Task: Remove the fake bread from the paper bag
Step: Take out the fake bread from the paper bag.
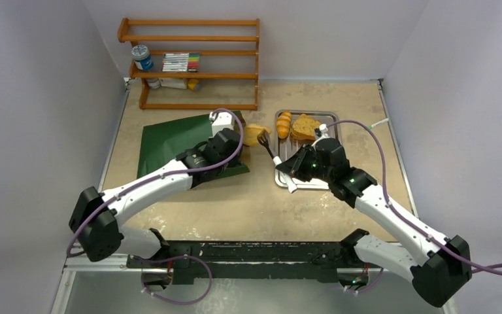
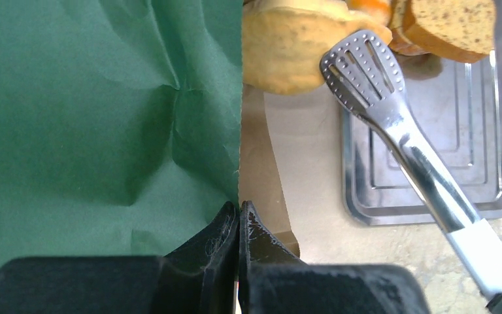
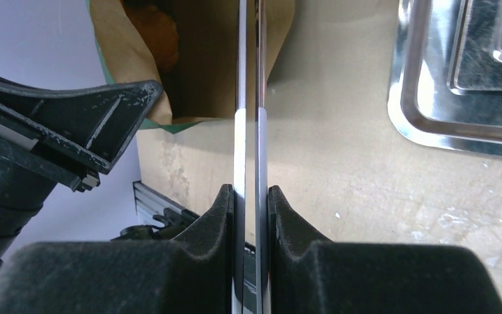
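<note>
Overhead, pale walls [image 1: 33, 98] are enclosing a mottled tan table [image 1: 248, 209], and a wooden rack [image 1: 196, 65] is standing at its far edge. The paper bag [image 1: 170, 140] is held up over the table's left half, green side up, its mouth facing the metal tray [image 2: 484, 163]. The left gripper [image 2: 238, 216] is pinching the bag's upper lip, jaws fully closed on the paper. The right gripper [image 3: 248, 196] is squeezing the tongs [image 2: 399, 131] together. Their slotted head is touching one piece of fake bread [image 1: 256, 135], a tan toast held in the air between bag and tray. An orange roll [image 1: 284, 124] and a brown slice [image 1: 306, 127] are sitting on the tray; an orange-brown piece [image 3: 157, 29] is showing inside the bag.
</note>
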`<state>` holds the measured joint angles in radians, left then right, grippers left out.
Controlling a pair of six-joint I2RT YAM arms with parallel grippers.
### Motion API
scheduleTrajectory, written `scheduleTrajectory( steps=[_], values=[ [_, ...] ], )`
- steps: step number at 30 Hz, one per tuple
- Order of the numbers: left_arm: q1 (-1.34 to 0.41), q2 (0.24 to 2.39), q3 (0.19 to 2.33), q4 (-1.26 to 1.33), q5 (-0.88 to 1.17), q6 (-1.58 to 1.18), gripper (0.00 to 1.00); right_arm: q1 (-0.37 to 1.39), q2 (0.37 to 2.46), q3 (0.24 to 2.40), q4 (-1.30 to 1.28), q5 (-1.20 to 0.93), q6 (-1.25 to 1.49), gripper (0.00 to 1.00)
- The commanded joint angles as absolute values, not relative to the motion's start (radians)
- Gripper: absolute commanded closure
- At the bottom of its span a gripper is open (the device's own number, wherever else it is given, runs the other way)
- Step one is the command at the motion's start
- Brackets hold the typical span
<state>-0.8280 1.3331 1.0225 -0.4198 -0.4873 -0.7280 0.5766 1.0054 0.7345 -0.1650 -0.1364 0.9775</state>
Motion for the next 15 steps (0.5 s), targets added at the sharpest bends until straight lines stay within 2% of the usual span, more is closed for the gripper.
scheduleTrajectory(
  steps=[1,15],
  values=[
    [-0.843,1.403,1.136,-0.308,-0.415,-0.665,1.00,0.574,0.926,0.787,-0.197,-0.060,1.009,1.00],
    [-0.850,1.489,1.169,-0.273,-0.344,-0.641,1.00,0.572,0.742,0.779,-0.412,0.099,1.112,1.00]
  ],
)
